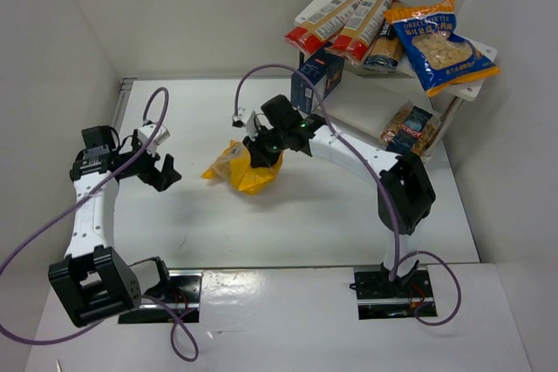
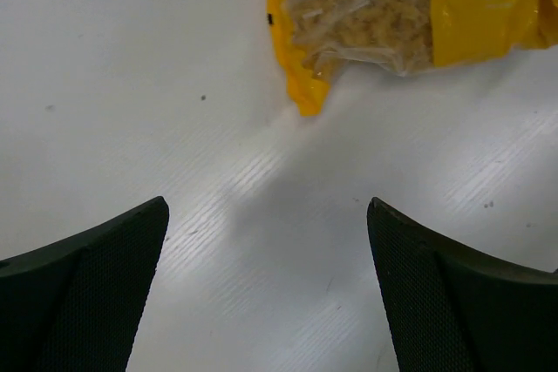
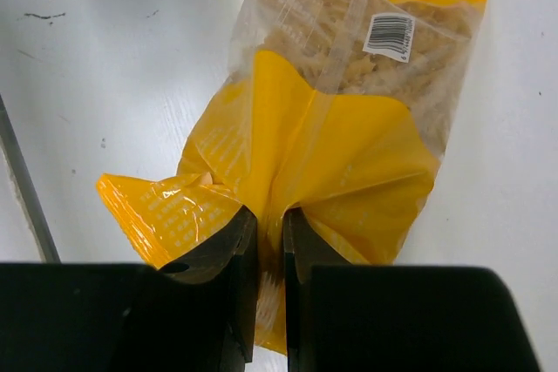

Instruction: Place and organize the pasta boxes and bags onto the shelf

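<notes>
My right gripper (image 1: 260,156) is shut on the top edge of the yellow bag with a clear pasta window (image 1: 237,167), pinching its bunched film (image 3: 270,215). The bag hangs to the table at mid-left; its corner shows in the left wrist view (image 2: 392,15). My left gripper (image 1: 168,172) is open and empty, left of the bag, over bare table (image 2: 266,215). The white shelf (image 1: 475,84) stands at the back right. Its top board carries two red-and-cream boxes (image 1: 344,16) and a blue-and-orange bag (image 1: 440,41). A small clear bag (image 1: 411,128) lies on the lower board. A dark blue box (image 1: 318,80) stands by the shelf.
White walls close in the table at the left, the back and the right. A purple cable (image 1: 270,71) arcs over the right arm, and another loops by the left arm (image 1: 153,106). Another dark pack (image 1: 384,48) lies beside the boxes on the top board.
</notes>
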